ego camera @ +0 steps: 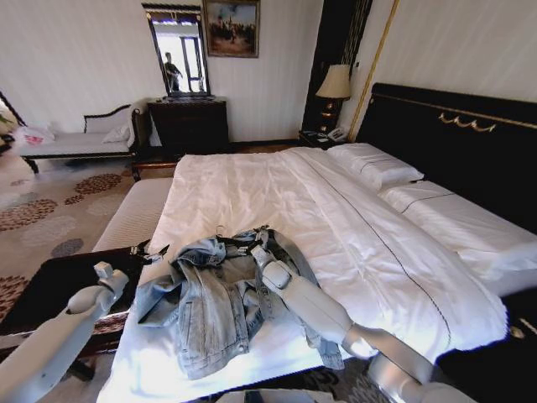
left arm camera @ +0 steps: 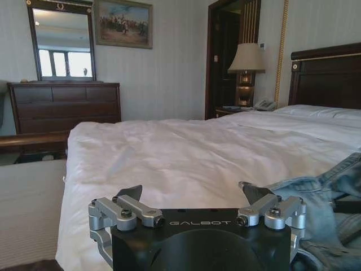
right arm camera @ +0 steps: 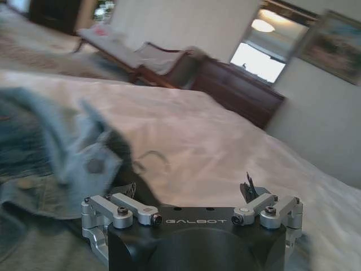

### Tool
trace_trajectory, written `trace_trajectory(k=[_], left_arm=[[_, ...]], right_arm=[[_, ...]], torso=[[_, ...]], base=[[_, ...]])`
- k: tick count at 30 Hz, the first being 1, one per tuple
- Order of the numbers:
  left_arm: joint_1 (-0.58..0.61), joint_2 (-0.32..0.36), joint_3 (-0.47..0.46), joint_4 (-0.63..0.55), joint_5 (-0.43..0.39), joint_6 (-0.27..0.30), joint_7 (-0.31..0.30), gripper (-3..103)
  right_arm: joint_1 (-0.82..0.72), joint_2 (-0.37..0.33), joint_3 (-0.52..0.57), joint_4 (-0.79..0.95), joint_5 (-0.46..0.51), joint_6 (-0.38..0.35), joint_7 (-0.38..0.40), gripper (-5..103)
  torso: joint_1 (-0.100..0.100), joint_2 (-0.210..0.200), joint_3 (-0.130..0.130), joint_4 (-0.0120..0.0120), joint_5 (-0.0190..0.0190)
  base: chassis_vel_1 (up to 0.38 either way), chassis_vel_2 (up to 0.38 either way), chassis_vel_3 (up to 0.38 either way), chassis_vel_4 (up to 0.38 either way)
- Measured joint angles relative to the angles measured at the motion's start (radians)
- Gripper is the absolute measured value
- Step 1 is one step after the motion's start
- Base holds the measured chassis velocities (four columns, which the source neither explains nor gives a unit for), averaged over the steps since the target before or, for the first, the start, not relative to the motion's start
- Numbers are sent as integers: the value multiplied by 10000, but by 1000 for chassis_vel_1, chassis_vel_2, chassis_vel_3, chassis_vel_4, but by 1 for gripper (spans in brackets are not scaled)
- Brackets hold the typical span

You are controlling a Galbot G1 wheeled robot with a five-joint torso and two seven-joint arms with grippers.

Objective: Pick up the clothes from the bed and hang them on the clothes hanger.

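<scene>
My right hand [ego camera: 258, 252] is over the upper middle of the denim jacket [ego camera: 214, 298], at the collar end, with the forearm lying across the garment from the near right. In the right wrist view its two fingers [right arm camera: 248, 189] are spread wide with nothing between them; blue denim [right arm camera: 51, 152] sits just beside the hand, not in it.

A thin silver hook [ego camera: 220, 229] shows at the far edge of the collar, and dark bars run under the collar folds, so I judge the clothes hanger [ego camera: 239, 243] is lying with the jacket, partly buried. How much of it is inside the shoulders I cannot tell.

My left hand [ego camera: 105, 273] hangs off the near left corner of the bed [ego camera: 352, 227], above a dark table [ego camera: 50, 281], close beside the jacket's left sleeve. Its fingers [left arm camera: 131, 193] are also spread, empty, pointed across the white sheet.

The jacket lies crumpled on the near end of the bed, collar far, hem near, sleeves bunched at either side.

Step in hand, as I read it: approach for the first grasp; nothing lifted yet, hanging not begun.

Next move calls for:
- lowering the right hand onto the collar or the hanger neck, and closing on a firm fold
- keeping the fingers clear of the loose sleeve
- bringing the left hand in over the bed to take the shoulder or the hanger bar

Risk: pinching only one denim layer, which would let the jacket slide off.
</scene>
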Motion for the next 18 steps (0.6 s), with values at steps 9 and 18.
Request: trace_trajectory(k=[9,18], left_arm=[[1746,142,-1210,-1171,-249,508,-285,100],[2547,-66,-1789,-1707,-258,510,-305,100]], right_arm=[[2286,1085,-1582,-3235,-244,425,-947,100],[3477,694,-2990,-3234,839,-215,-1818,100]], torso=[[3,-1,1,2,0],[0,2,1,-7,-1]], base=[[0,0,0,0],[0,0,0,0]])
